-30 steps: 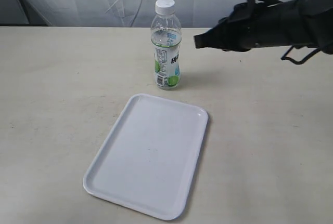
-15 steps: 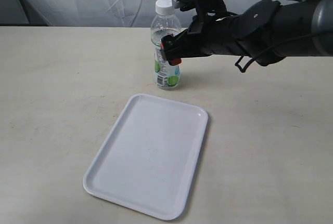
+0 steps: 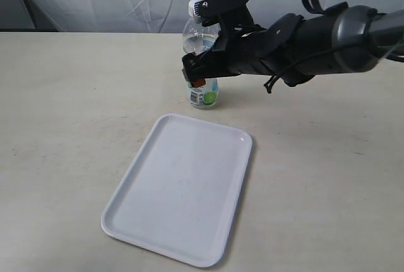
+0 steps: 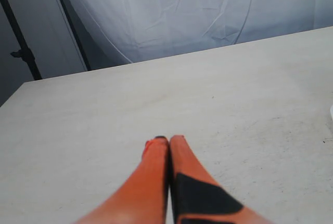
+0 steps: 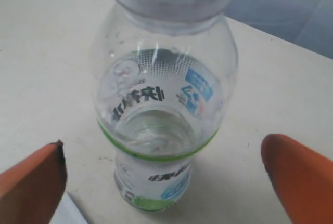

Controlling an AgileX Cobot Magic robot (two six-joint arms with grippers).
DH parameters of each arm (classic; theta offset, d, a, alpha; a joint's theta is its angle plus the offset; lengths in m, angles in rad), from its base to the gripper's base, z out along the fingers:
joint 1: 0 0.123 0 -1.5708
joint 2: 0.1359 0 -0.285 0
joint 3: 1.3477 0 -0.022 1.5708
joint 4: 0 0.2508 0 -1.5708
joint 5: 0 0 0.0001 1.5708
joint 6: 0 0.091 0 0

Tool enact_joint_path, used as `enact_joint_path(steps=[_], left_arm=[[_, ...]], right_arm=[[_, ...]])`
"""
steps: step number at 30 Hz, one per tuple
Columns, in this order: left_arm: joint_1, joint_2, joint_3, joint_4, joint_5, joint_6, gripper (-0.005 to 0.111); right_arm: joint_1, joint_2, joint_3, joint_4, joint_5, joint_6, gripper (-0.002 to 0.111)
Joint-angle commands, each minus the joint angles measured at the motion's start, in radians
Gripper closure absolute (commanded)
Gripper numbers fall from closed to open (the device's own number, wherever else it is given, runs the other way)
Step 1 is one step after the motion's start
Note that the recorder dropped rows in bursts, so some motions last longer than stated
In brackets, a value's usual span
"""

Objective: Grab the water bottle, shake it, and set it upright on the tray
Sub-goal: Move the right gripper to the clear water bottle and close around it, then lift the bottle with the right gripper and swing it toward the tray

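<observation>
The water bottle (image 3: 203, 95) stands upright on the desk (image 3: 76, 95) at upper centre of the exterior frame, near the tray (image 3: 183, 190) but apart from it. The tray lies flat at lower centre. The right tool (image 3: 195, 74) is spread, its orange fingers (image 5: 31, 182) flanking the bottle with gaps showing on both sides. The left tool (image 4: 166, 141) is pressed together above bare desk.

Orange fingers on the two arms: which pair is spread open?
Those of the right gripper, spread wide either side of the water bottle. On the left gripper they are pressed together above the table.
</observation>
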Motion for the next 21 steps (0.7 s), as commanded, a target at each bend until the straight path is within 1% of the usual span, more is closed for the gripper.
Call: enact_joint_path(steps=[1,17,18,19,20,21], left_arm=[[0.000,-0.005,0.004,0.002,-0.013,-0.001,0.106],[0.000,-0.005,0.004,0.002,-0.013,-0.001,0.106],[0.000,-0.005,0.004,0.002,-0.013,-0.001,0.106],[0.000,-0.005,0.004,0.002,-0.013,-0.001,0.106],[0.000,-0.005,0.004,0.002,-0.013,-0.001,0.106],[0.000,-0.005,0.004,0.002,-0.013,-0.001,0.106]], right_arm=[[0.001,0.051,-0.050,0.010,-0.010,-0.005,0.004],[0.015,0.174,-0.170,0.024,-0.003,-0.005,0.004],[0.018,0.178,-0.175,0.035,-0.005,-0.005,0.006],[0.017,0.180,-0.175,0.040,-0.007,-0.005,0.010],[0.021,0.180,-0.175,0.040,-0.011,-0.005,0.016],[0.023,0.180,-0.175,0.040,-0.016,-0.005,0.026]])
